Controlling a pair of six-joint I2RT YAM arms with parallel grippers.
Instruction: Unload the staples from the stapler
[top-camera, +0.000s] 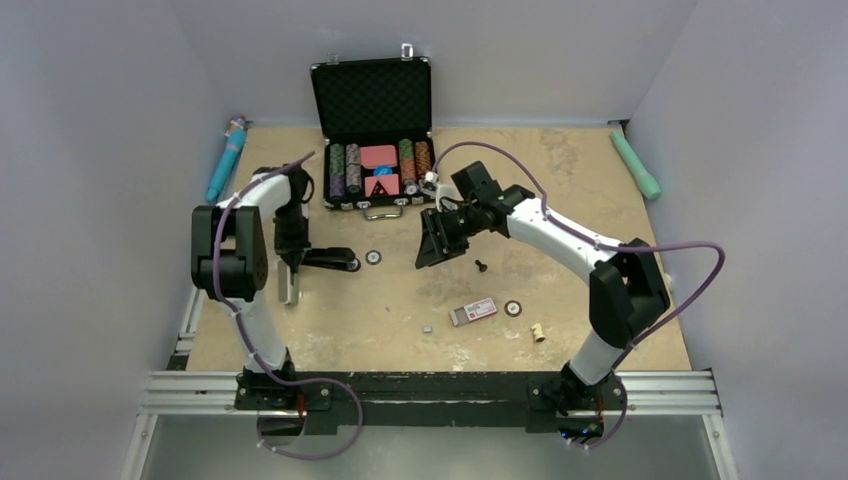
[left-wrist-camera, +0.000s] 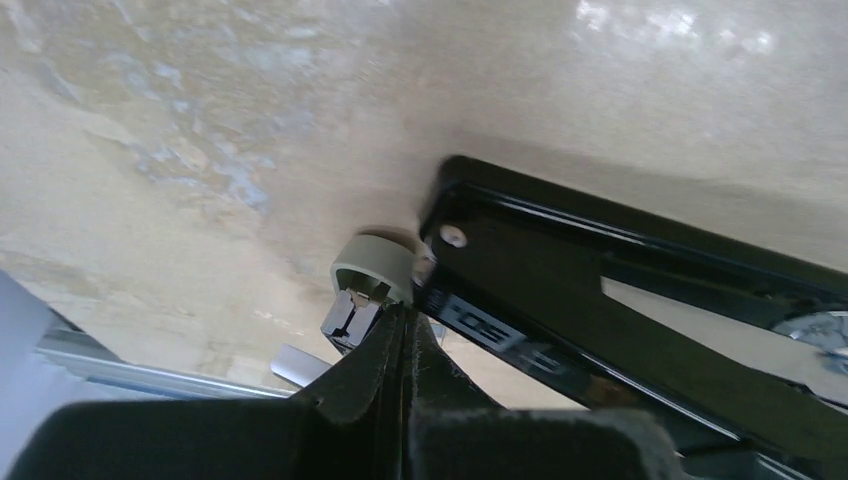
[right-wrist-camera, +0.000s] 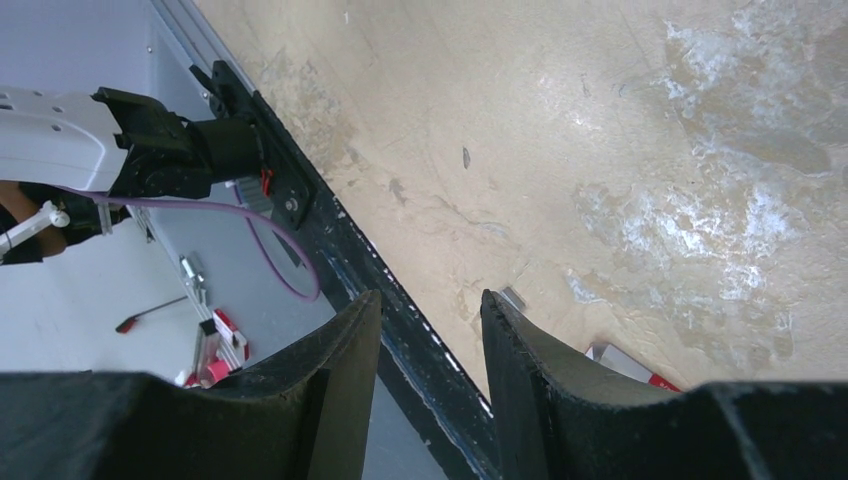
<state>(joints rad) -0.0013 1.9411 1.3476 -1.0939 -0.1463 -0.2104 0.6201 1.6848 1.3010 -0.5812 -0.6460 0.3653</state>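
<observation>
1. Hovering above mid-table, right gripper (top-camera: 424, 258) hangs w/ fingers (right-wrist-camera: 345, 370) parted, nothing betw. them.
2. Left gripper (left-wrist-camera: 402, 318) is down at table level, its fingers pressed together. Tips sit at rear end of black stapler (top-camera: 332, 260), touching or nearly so. Can't tell if anything thin is pinched.
3. Stapler lies on left side of table (top-camera: 560, 180), nose pointing right. Left wrist view shows its two black arms spread in a V w/ bare board betw. them, and a grey rounded part (left-wrist-camera: 372, 265) at hinge end.
4. Staples (top-camera: 428, 326), a tiny grey strip, lie loose on board toward near edge, well apart from stapler and both grippers. Right wrist view shows them just past fingertips.
5. Box (top-camera: 473, 311) w/ red-and-white label lies just right of staples, not touching.
6. Washer (top-camera: 374, 257) sits just off stapler's nose; second ring (top-camera: 513, 307) lies right of box.
7. Pale long item (top-camera: 290, 285) lies just near-side of left gripper; can't tell what it is.
8. Open case (top-camera: 372, 95) of chips stands at far edge, centre.
</observation>
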